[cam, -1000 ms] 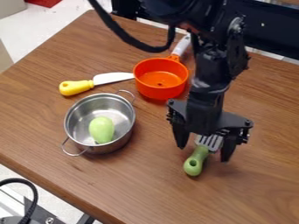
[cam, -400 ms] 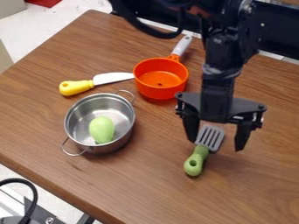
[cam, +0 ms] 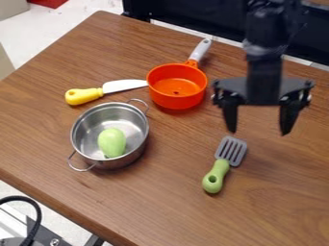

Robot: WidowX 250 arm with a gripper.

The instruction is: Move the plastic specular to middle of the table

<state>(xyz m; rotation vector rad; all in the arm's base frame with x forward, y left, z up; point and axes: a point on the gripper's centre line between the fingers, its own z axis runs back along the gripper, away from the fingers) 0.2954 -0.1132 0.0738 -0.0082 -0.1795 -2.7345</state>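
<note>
My gripper (cam: 258, 130) hangs open over the right part of the table, above and a bit to the right of the spatula, with nothing between its fingers. The plastic spatula (cam: 222, 166) lies flat on the wooden table (cam: 160, 202), right of centre. Its grey slotted head points away from the camera and its green handle points toward the near side. Gripper and spatula are apart.
A metal pot (cam: 138, 146) holding a green pear-shaped thing (cam: 112, 142) stands left of the spatula. Behind it are an orange pan (cam: 177, 98) with a grey handle and a yellow-handled knife (cam: 83, 96). The table's near edge runs diagonally at the lower left.
The gripper has gone up and back to the right, away from the spatula, which it partly covered before. The spatula has stayed in place, and its head is now fully uncovered.
</note>
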